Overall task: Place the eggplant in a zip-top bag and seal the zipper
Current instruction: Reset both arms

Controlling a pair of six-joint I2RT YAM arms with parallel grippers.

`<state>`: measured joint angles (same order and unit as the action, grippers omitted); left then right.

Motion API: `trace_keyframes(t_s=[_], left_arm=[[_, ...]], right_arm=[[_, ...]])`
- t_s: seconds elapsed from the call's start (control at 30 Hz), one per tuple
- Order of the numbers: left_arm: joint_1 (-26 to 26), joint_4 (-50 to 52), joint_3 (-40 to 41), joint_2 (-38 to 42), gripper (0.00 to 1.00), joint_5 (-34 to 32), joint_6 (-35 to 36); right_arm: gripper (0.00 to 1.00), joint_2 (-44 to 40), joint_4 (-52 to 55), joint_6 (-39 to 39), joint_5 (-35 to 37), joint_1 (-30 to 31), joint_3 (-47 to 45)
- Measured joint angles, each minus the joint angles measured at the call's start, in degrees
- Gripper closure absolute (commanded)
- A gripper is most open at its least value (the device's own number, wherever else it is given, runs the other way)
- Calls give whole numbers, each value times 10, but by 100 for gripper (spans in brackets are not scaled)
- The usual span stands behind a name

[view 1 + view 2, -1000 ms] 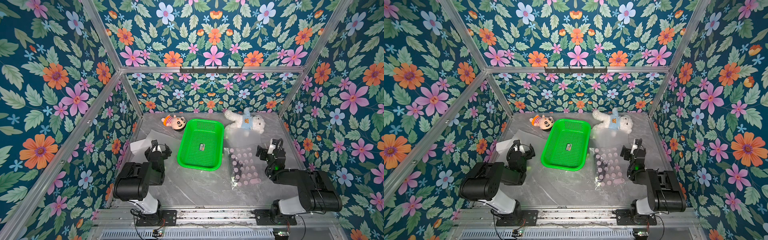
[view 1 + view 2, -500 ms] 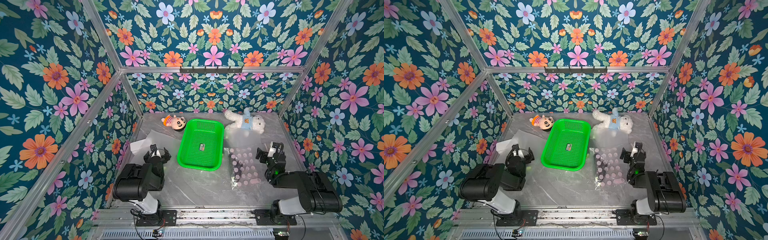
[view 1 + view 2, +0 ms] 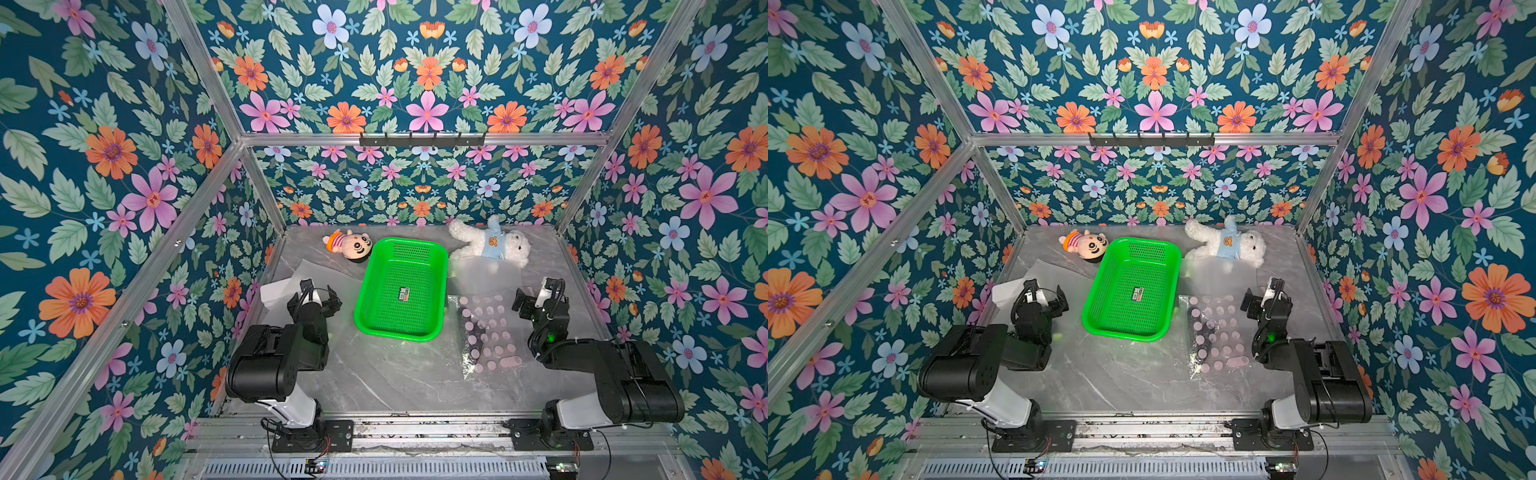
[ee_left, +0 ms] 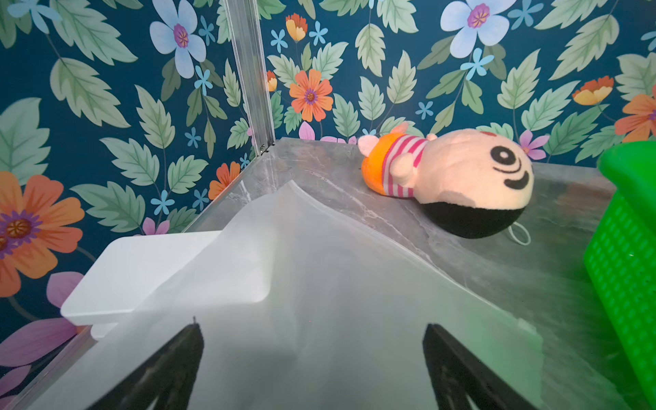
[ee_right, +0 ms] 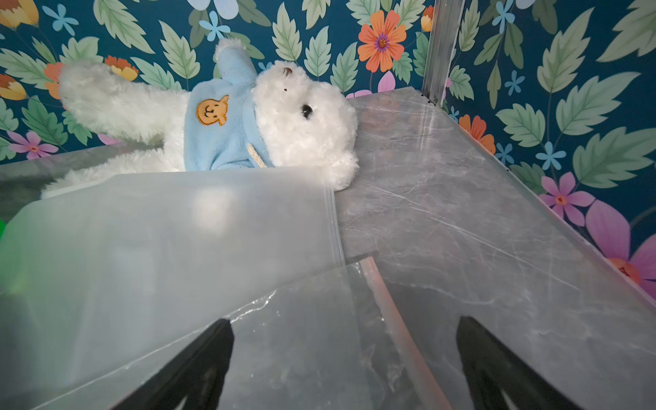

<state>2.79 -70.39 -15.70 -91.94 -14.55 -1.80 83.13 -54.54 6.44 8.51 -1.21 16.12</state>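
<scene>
Reading the table (image 3: 374, 386) in both top views as a clock face with 12 at the back wall, the zip-top bag (image 3: 488, 332) lies flat at about 4 o'clock, just to the 3 o'clock side of the green basket (image 3: 395, 335). A dark purple shape, which I take to be the eggplant (image 3: 471, 328), shows through the plastic along the bag's 9 o'clock edge, so the loading step looks done. The left gripper (image 3: 320, 291) sits at about 9 o'clock over a frosted sheet (image 4: 319, 266), well apart from the bag, with its jaws spread wide and nothing between them. The right gripper (image 3: 536, 293) sits just off the bag's 2 o'clock corner, its jaws equally wide and empty. In the right wrist view the zipper (image 5: 390, 312) runs as a thin pink strip between the spread fingertips (image 5: 222, 328). No slider can be made out in any view, and whether the strip is pressed shut is too fine to tell. The step in hand is therefore the seal, or a check of it. If the mouth is open, the next move calls for finding the slider and pinching it lightly with the right gripper. The left arm would cross past the basket to pin the limp plastic so it does not bunch or slide while the slider is drawn along the strip.
</scene>
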Motion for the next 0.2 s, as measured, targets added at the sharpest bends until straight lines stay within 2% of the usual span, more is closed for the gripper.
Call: trace_keyframes(t_s=[0.2], left_arm=[[0,10,-5,0,1,5,0]], right_arm=[[1,0,7,-2,0,0,0]])
